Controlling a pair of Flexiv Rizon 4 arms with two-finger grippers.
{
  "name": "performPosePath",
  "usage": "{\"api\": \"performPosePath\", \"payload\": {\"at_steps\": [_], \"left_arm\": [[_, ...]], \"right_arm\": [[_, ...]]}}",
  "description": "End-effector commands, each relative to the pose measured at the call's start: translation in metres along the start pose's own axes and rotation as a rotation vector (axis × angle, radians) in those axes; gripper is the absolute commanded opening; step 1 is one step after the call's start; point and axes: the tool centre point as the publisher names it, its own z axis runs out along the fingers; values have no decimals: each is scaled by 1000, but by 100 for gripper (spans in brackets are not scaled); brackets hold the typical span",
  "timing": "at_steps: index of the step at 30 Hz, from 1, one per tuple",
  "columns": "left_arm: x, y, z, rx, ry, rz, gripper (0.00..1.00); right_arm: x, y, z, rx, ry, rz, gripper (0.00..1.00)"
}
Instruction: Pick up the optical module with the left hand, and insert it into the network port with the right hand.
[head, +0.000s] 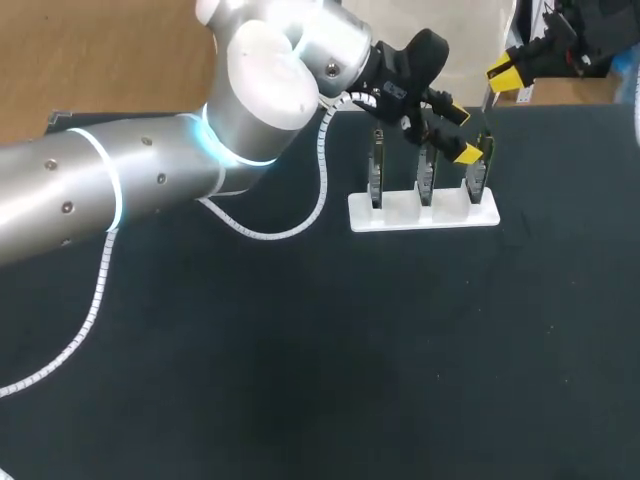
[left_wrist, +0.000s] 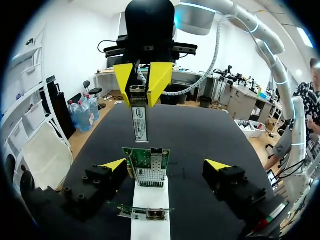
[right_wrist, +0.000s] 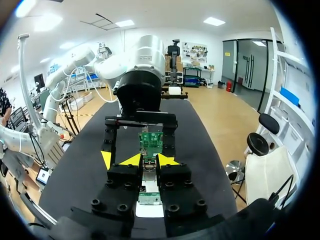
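Right jaws tight around optical module (left_wrist: 140, 123)

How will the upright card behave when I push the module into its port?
The card stands on edge in a narrow white stand, so it will probably flex or rock. The stand looks light and unfixed; it may slide. The left gripper straddles the card open, not bracing it. The module in the right gripper looks rigid.

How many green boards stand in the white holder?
3. The left-end board, the middle board and the right-end board stand in the white holder; the last is nearest the left gripper. None seems hidden.
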Motion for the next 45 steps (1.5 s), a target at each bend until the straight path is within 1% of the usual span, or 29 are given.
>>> {"api": "performPosePath", "payload": {"at_steps": [1, 13, 19, 34, 45], "left_arm": [[-2, 4, -1, 0, 0, -10, 100], [-4, 3, 1, 7, 3, -8, 100], [-4, 3, 1, 7, 3, -8, 100], [-4, 3, 1, 7, 3, -8, 100], [-4, 3, 1, 7, 3, -8, 100]], "right_arm": [[0, 0, 0, 2, -1, -2, 0], [0, -1, 1, -1, -3, -4, 0], [4, 0, 5, 15, 24, -25, 0], [11, 14, 4, 19, 52, -20, 0], [16, 18, 6, 18, 72, -9, 0]]}}
